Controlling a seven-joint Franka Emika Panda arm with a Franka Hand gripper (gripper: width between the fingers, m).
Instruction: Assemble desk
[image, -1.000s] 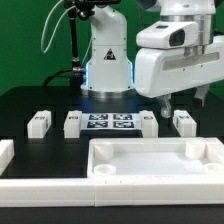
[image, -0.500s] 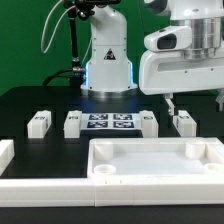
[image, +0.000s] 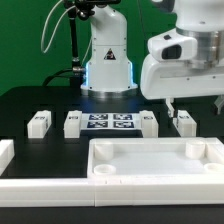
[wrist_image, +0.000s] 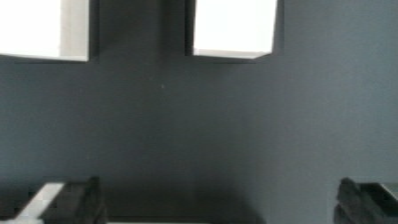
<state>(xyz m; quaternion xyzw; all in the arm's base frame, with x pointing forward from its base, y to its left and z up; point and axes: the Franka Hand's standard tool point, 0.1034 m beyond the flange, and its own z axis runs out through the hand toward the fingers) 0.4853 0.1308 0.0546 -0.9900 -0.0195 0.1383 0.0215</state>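
- My hand (image: 195, 100) hangs with its jaws spread wide, holding nothing.
- In the exterior view, the nearest leg (image: 183, 122) sits at about six o'clock from it, just below and untouched.
- The tabletop (image: 155, 160) lies at seven o'clock, its long axis running side to side.

Black table (image: 25, 100): tabletop (image: 150, 147), four legs (image: 72, 124), marker board (image: 110, 123), white bars (image: 40, 186).

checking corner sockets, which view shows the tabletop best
The exterior view: the tabletop lies in the foreground, rim up, a round socket showing at a corner. The wrist view shows none of it, only two white blocks on the dark table.
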